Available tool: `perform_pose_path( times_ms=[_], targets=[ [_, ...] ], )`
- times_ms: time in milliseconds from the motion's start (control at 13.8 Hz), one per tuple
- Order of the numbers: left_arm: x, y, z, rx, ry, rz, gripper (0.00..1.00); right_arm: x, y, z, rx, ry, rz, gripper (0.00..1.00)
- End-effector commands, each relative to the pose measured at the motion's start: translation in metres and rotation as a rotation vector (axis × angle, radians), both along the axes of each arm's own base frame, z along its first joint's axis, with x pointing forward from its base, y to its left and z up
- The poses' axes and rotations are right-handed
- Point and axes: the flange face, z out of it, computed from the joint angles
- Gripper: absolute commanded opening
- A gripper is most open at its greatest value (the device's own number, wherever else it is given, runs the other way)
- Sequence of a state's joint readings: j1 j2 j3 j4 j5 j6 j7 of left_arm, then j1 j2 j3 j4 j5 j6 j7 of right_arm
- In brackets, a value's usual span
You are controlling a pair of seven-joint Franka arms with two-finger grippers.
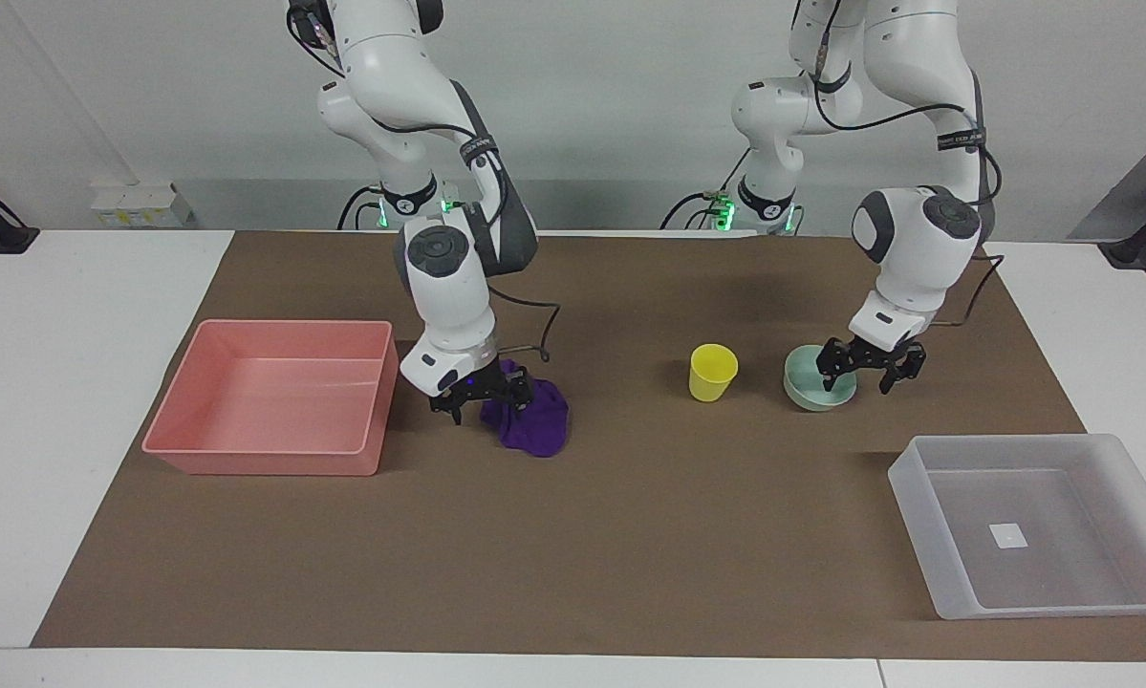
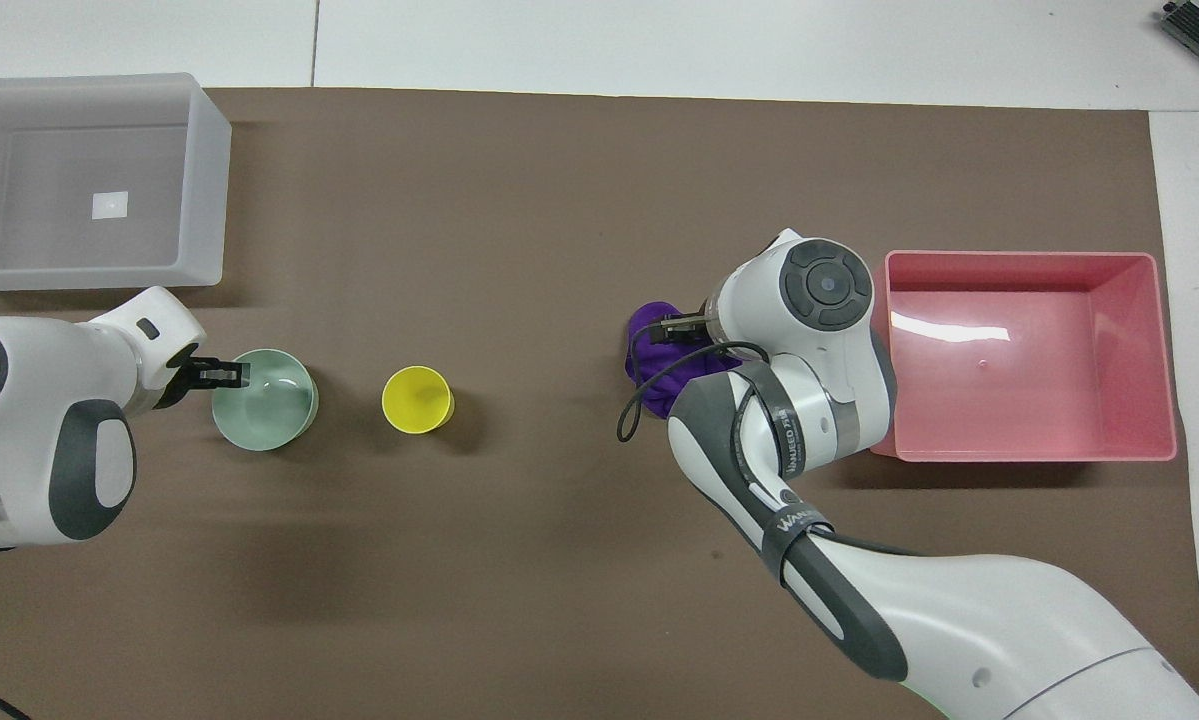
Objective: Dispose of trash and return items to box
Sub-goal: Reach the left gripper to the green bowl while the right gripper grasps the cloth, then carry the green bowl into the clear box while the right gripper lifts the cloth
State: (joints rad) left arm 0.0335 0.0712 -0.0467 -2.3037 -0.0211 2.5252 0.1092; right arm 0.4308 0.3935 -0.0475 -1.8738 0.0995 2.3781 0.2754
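The purple fabric wad (image 1: 541, 430) lies on the brown mat beside the pink tray. My right gripper (image 1: 489, 400) is down on its end toward the pink tray, fingers open with fabric between them. In the overhead view the right wrist covers part of the wad (image 2: 651, 378). The yellow cup (image 1: 713, 371) stands upright beside the mint-green bowl (image 1: 806, 390). My left gripper (image 1: 856, 380) is open, low at the bowl's rim toward the left arm's end, one finger over the bowl (image 2: 269, 405). The translucent box (image 1: 917, 497) is empty but for its white sticker.
The pink tray (image 1: 267, 461) sits empty toward the right arm's end of the table. The brown mat (image 1: 630, 535) covers the table's middle. The box (image 2: 209, 190) lies farther from the robots than the bowl and the cup (image 2: 417, 399).
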Motion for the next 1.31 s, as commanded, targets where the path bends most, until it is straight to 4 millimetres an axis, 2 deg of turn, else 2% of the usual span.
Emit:
perform_pose_path(
  times_ms=[0, 145, 218, 291, 364, 436, 582, 727, 800, 945, 1091, 1236],
  targets=[
    [-0.006, 0.0, -0.001, 0.007, -0.003, 0.002, 0.0, -0.014, -0.005, -0.013, 0.013, 0.011, -0.025, 1.0],
    [-0.003, -0.001, 0.018, 0.009, 0.004, -0.009, 0.0, -0.017, -0.008, -0.017, 0.009, 0.014, -0.014, 1.0],
    [0.0, 0.002, 0.032, 0.01, 0.018, -0.008, 0.0, -0.018, -0.01, -0.019, 0.005, 0.016, -0.001, 0.91],
    [0.004, 0.003, 0.05, 0.012, 0.02, -0.012, 0.0, -0.018, -0.009, -0.018, 0.006, 0.017, -0.003, 0.46],
    [0.01, 0.005, 0.066, 0.013, 0.017, -0.018, 0.0, -0.018, -0.009, -0.019, 0.005, 0.022, -0.017, 0.11],
    [0.017, 0.009, 0.08, 0.014, 0.01, -0.017, 0.0, -0.019, -0.009, -0.019, 0.006, 0.029, -0.039, 0.0],
    [0.036, 0.018, 0.108, 0.014, -0.038, -0.003, 0.0, -0.019, -0.009, -0.018, 0.004, 0.037, -0.052, 0.0],
    [0.06, 0.036, 0.122, 0.015, -0.1, 0.027, 0.0, -0.019, -0.01, -0.015, -0.002, 0.063, -0.058, 0.0],
    [0.077, 0.042, 0.125, 0.014, -0.114, 0.035, 0.0, -0.019, -0.011, -0.006, 0.002, 0.058, -0.067, 0.0],
    [0.105, 0.074, 0.128, 0.016, -0.143, 0.075, 0.0, -0.021, -0.015, 0.022, 0.01, 0.059, -0.082, 0.0],
    [0.137, 0.092, 0.138, 0.017, -0.177, 0.095, 0.0, -0.023, -0.021, 0.057, 0.021, 0.052, -0.114, 0.0],
    [0.164, 0.117, 0.128, 0.025, -0.175, 0.119, 0.0, -0.025, -0.027, 0.093, 0.039, 0.031, -0.146, 0.0]
  ],
)
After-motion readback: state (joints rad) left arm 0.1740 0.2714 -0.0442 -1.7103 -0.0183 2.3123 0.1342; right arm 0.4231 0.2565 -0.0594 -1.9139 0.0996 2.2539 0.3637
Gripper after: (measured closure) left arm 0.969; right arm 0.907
